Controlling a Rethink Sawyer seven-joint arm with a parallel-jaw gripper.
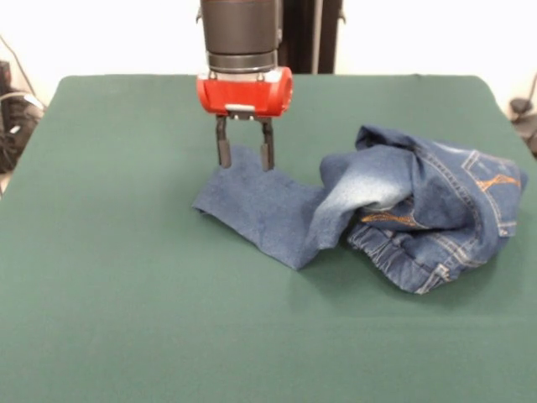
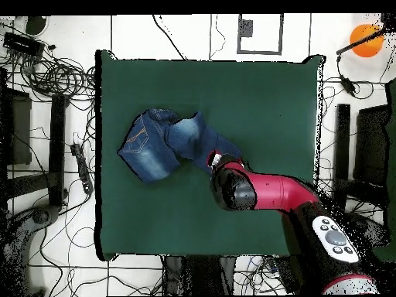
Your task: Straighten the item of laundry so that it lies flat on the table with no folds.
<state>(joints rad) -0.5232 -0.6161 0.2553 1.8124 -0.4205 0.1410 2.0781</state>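
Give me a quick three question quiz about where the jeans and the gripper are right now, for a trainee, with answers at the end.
1. True or false: the jeans lie flat with no folds on the table.
2. In the front view, where is the gripper? A) over the bunched waist part, B) at the far edge of the flat leg, C) off the cloth, over bare table.
3. Fill in: the gripper's fingers are ____, one on each side of the leg's edge.

Key
1. False: the waist part is bunched in a heap, with only one leg spread out.
2. B.
3. Open, with a clear gap between them.
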